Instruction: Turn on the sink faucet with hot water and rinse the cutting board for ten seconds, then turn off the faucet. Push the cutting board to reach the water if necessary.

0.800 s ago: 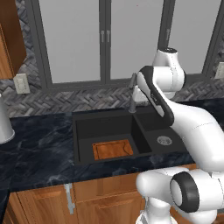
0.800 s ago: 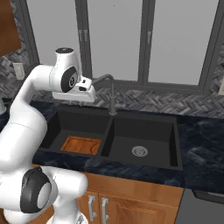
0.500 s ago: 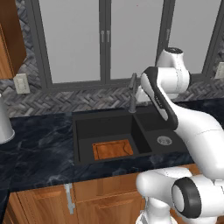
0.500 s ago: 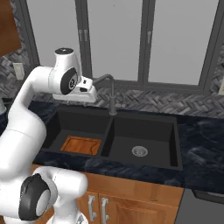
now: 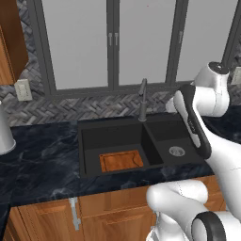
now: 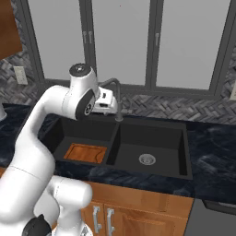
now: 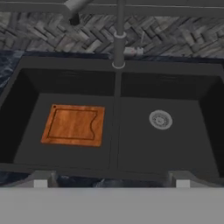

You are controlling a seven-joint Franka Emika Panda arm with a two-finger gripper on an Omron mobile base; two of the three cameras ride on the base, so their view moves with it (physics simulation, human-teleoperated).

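Fingers spread wide on my gripper, gripping nothing, above the sink where the cutting board lies left of the sink faucet.

Even flat rendered light, soft shadows, no glare; hand view dimmer, slightly blurred.

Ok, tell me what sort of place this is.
A home kitchen, rendered: a black double-basin sink with a tall faucet is set in a dark marble counter, with wooden cabinets below. A cutting board lies in one basin.
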